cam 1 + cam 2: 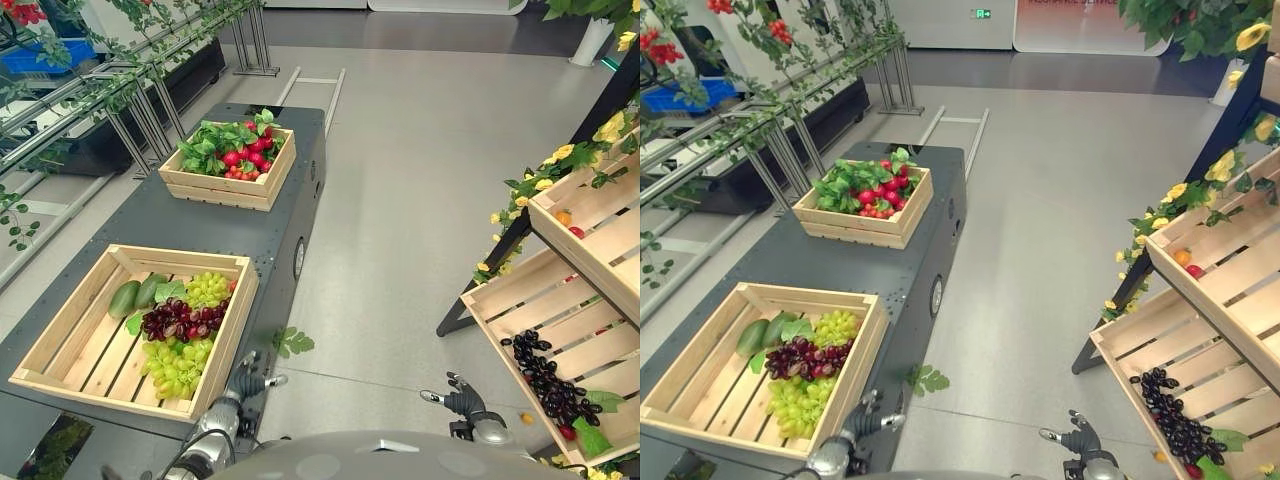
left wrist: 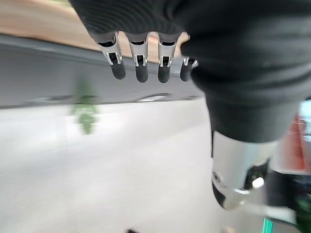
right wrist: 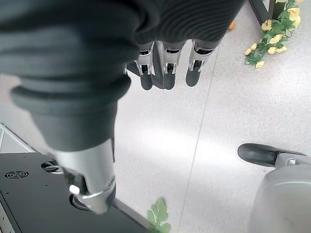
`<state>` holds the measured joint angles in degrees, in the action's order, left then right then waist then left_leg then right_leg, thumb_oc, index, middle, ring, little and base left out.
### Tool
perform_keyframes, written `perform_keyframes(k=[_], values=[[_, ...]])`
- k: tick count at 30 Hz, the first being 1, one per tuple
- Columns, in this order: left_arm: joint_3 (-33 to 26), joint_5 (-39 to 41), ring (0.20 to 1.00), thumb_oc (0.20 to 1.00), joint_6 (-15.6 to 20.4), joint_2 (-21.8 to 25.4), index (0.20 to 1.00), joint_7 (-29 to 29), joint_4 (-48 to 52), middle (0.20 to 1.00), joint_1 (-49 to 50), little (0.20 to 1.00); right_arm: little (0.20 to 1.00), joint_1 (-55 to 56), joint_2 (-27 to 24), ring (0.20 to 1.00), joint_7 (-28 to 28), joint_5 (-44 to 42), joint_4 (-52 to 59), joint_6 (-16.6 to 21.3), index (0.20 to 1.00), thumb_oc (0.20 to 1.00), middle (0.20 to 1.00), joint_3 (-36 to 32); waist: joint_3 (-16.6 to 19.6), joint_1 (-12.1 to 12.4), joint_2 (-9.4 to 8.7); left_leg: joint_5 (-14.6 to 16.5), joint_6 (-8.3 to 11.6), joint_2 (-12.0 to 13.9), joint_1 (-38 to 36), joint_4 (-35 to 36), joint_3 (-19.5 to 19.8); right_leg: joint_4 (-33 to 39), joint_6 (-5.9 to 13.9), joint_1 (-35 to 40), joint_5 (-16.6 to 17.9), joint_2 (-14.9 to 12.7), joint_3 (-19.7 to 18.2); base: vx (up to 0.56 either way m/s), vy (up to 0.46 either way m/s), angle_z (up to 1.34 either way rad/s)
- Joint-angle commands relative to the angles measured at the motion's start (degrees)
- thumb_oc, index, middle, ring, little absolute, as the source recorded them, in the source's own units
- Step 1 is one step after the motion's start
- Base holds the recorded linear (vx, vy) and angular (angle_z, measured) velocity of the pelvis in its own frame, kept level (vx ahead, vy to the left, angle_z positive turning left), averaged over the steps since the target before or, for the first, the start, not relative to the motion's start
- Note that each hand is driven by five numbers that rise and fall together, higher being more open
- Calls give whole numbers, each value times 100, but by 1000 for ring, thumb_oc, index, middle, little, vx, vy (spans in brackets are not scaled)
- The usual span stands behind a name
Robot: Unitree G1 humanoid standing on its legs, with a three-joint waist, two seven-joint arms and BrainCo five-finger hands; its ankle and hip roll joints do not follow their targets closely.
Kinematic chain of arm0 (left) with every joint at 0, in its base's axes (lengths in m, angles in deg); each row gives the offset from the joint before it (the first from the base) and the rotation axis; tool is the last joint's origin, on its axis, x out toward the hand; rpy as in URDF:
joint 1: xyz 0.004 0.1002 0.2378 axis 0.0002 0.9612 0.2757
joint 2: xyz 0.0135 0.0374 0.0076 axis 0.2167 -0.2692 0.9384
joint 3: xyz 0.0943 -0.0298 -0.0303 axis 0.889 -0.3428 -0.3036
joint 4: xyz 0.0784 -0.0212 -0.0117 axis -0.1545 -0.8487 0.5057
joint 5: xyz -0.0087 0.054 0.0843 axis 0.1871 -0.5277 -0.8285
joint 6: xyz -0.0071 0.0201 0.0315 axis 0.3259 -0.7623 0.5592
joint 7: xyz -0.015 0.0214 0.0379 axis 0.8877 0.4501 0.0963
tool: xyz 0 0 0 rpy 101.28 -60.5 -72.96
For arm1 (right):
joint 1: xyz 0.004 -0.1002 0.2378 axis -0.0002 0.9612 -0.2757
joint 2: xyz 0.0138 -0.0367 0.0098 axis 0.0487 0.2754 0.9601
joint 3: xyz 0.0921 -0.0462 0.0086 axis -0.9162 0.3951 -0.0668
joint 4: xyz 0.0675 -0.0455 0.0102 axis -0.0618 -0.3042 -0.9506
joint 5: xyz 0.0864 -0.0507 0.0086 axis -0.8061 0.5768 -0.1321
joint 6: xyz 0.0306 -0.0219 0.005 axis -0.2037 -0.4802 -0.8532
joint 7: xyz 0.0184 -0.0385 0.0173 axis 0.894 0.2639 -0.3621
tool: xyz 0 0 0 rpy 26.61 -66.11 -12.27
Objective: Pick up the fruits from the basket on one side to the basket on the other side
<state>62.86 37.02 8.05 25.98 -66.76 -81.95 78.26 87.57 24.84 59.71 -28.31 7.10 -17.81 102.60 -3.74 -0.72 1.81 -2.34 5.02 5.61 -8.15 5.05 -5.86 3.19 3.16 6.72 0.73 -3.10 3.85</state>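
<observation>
Clearly nothing was in hand yet: my left hand (image 1: 243,378) hung at the lower middle of the frame, just off the near corner of the tabletop (image 1: 200,225), fingers straight and relaxed, carrying nothing. My right hand (image 1: 458,398) sat at the lower right, equally slack and empty, over bare floor (image 1: 400,200).

The fruit lay in the near crate (image 1: 60,350) at lower left, the grapes bunched against its right wall: green grapes (image 1: 172,367), purple grapes (image 1: 178,320), another pale green bunch (image 1: 207,289), with two green mangoes (image 1: 135,296) at the back left. I judged that bunching kept the grapes within my left arm's reach.

The slanted shelf crate (image 1: 500,310) at lower right, already holding dark grapes (image 1: 545,385), looked like the destination. A farther crate (image 1: 215,185) held red fruit (image 1: 245,158) and leaves.
</observation>
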Motion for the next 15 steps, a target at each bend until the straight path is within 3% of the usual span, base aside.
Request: perform_keyframes(k=[1,7,12,15], values=[[-248,220,1000,1000,440,523,1000,111,1255,1000,-714,1000,1000,-387,-97,1000,-42,-22,-1,40,1000,1000,1000,134,-133,-30,-171,298,-149,-273,25,-191,342,-410,485,-232,121,-293,113,0,0,0],[-473,515,1000,1000,548,1037,1000,399,2409,1000,-882,1000,1000,-374,-88,1000,-203,-55,31,-15,1000,1000,1000,111,-103,-44,-165,306,-131,-267,-17,-164,316,-407,496,-214,115,-290,101,0,0,0],[-623,648,1000,1000,542,1054,1000,415,2611,1000,-884,1000,1000,-367,-78,1000,-230,-467,88,19,1000,1000,1000,-135,-118,-50,-135,302,-125,-263,-12,-159,299,-396,498,-229,120,-292,90,0,0,0],[-992,683,1000,1000,592,1228,1000,310,2918,1000,-675,1000,1000,-400,-194,1000,-151,-727,869,176,1000,1000,1000,-311,-252,-85,-83,283,-129,-275,89,-195,264,-436,502,-386,141,-295,37,-58,16,-1]])
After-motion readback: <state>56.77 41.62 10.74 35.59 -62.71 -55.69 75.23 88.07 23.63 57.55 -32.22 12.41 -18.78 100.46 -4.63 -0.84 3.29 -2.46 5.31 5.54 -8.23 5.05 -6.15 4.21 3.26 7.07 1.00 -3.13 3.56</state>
